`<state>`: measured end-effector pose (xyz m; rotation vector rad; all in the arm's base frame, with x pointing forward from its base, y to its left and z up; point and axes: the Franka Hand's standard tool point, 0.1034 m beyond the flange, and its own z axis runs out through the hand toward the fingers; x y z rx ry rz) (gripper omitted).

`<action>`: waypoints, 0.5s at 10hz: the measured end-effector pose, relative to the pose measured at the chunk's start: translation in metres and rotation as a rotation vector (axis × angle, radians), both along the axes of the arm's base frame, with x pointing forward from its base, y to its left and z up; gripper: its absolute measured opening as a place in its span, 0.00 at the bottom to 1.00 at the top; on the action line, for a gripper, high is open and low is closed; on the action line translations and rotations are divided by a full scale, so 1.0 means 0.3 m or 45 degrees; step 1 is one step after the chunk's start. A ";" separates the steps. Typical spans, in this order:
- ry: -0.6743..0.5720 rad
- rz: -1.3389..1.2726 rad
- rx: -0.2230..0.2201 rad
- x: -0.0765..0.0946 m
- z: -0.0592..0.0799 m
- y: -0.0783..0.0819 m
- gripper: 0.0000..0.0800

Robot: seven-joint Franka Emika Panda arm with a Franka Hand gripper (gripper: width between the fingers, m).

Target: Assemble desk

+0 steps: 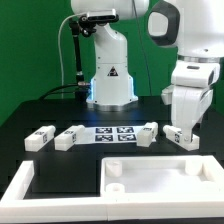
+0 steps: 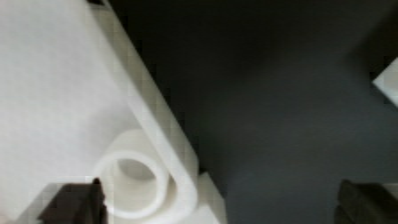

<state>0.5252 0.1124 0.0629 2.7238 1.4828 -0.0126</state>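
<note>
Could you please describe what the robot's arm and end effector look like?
The arm is glossy white with rounded shells and black joint bands; its base bears a triangular label above a blue glow, and a black cable hangs behind. The end effector has a boxy white body and dark fingertips.

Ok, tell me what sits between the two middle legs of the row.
Between the second leg and third leg, counted from the exterior view's left, lies the marker board. Only that view shows it.
</note>
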 end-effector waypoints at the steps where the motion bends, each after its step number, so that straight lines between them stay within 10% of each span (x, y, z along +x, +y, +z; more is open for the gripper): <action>1: 0.002 -0.040 -0.001 -0.002 -0.001 -0.004 0.81; 5: 0.030 -0.478 0.000 -0.060 -0.011 0.118 0.81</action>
